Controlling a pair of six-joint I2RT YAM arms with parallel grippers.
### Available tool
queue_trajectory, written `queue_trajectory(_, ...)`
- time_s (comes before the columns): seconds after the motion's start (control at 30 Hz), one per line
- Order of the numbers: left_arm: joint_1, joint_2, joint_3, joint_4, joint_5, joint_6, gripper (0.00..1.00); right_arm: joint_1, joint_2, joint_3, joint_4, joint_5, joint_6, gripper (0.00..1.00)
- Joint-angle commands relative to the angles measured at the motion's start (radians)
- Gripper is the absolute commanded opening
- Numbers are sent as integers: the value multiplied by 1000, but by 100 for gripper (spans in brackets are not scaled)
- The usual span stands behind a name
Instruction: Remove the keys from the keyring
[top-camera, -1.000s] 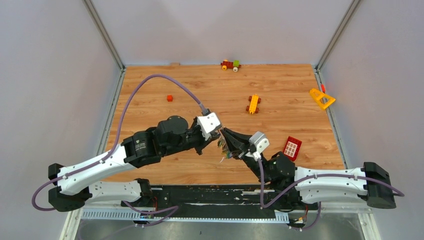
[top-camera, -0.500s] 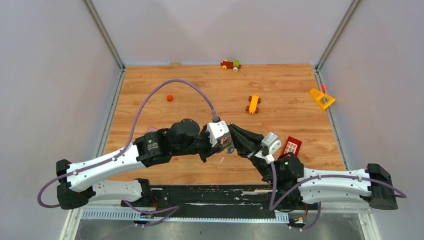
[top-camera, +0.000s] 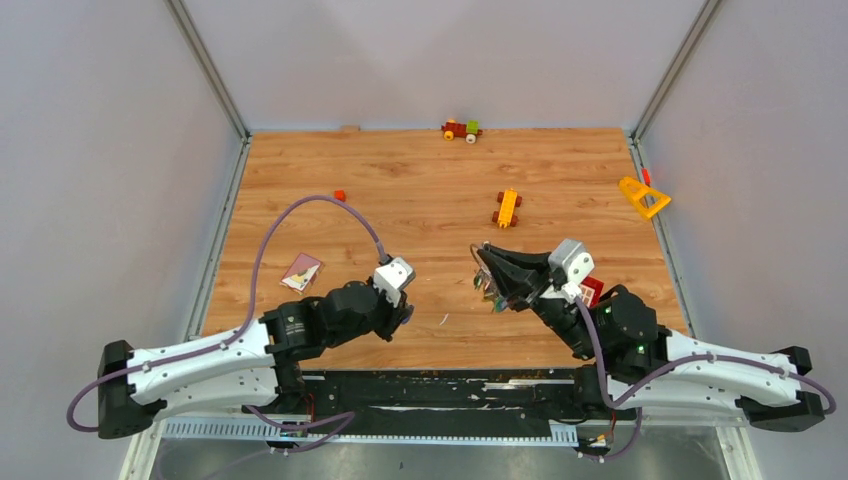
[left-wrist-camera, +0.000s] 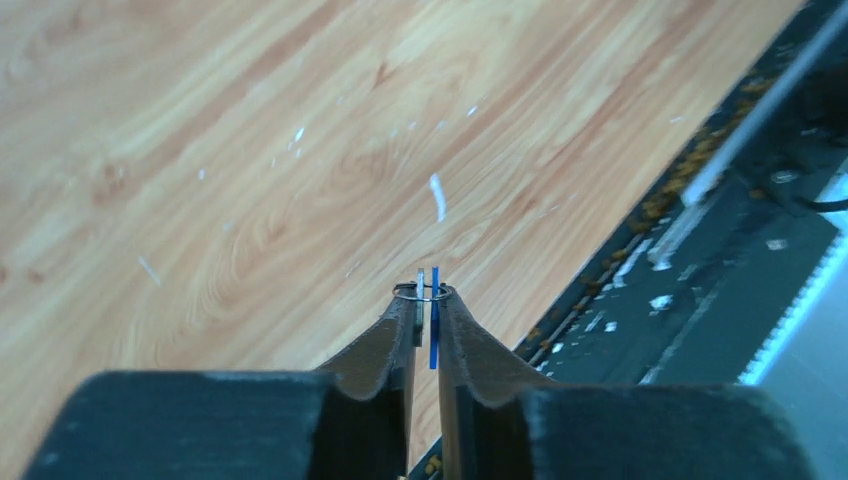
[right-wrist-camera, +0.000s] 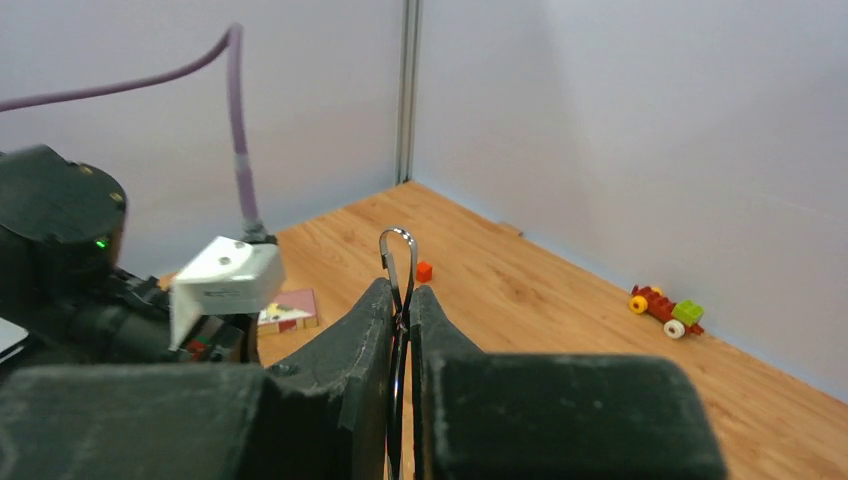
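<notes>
- Wood-grain table (top-camera: 400, 170) between pale grey walls, with both arms reaching in from the near edge, well apart from each other.
- Left gripper (left-wrist-camera: 427, 300) hangs low over the near part of the boards. Its jaws are almost together, pinching a blue-tagged key (left-wrist-camera: 434, 335) edge-on, and a small ring (left-wrist-camera: 422, 292) shows at the fingertips.
- Right gripper (right-wrist-camera: 400, 295) is raised right of centre with its jaws pressed together on the keyring (right-wrist-camera: 398, 255). The wire loop stands up out of the fingertips.
- Remaining keys (top-camera: 490, 293) dangle in a bunch below the right gripper, clear of the table.
- A pink card (top-camera: 301, 271) lies flat near the left edge.
- Toy pieces lie scattered: a small red brick (top-camera: 340, 196), a wheeled brick car (top-camera: 460, 130) at the far wall, a yellow brick vehicle (top-camera: 507, 208), an orange triangular piece (top-camera: 643, 197), and a red piece (top-camera: 590, 290) partly under the right wrist.
</notes>
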Motion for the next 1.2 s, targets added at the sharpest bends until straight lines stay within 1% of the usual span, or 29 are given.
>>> queue_trajectory(0.0, -3, 42, -105, 144, -162, -178, 29, -5, -30, 88, -321, -48, 152, 0)
queue_trajectory(0.03, -3, 48, -132, 176, -166, -184, 39, -5, -40, 89, -341, -60, 167, 0)
queue_trajectory(0.07, -4, 51, -144, 201, -166, -185, 48, -4, -48, 88, -350, -69, 180, 0)
queue_trajectory(0.1, -4, 50, -158, 221, -162, -183, 53, -4, -56, 88, -365, -77, 192, 0)
queue_trajectory(0.17, -4, 42, -178, 263, -148, -164, 60, -5, -66, 89, -389, -88, 213, 0)
queue_trajectory(0.3, -3, -15, -194, 347, -67, -61, 64, -5, -75, 91, -438, -132, 236, 0)
queue_trajectory(0.37, -3, -49, -209, 427, 17, -1, 65, -5, -75, 89, -450, -153, 250, 0)
queue_trajectory(0.43, -4, -82, -236, 524, 141, 64, 65, -5, -79, 84, -449, -166, 262, 0)
queue_trajectory(0.53, -4, -118, -278, 676, 289, 125, 63, -5, -94, 71, -428, -185, 270, 0)
queue_trajectory(0.63, -4, -143, -316, 761, 382, 190, 62, -4, -114, 62, -408, -209, 275, 0)
queue_trajectory(0.83, -5, -147, -361, 883, 473, 251, 62, -5, -156, 59, -397, -273, 291, 0)
queue_trajectory(1.0, -5, -96, -349, 928, 521, 262, 62, -4, -173, 55, -383, -337, 293, 0)
queue_trajectory(1.17, -8, -30, -335, 989, 537, 247, 62, -4, -158, 63, -384, -366, 293, 0)
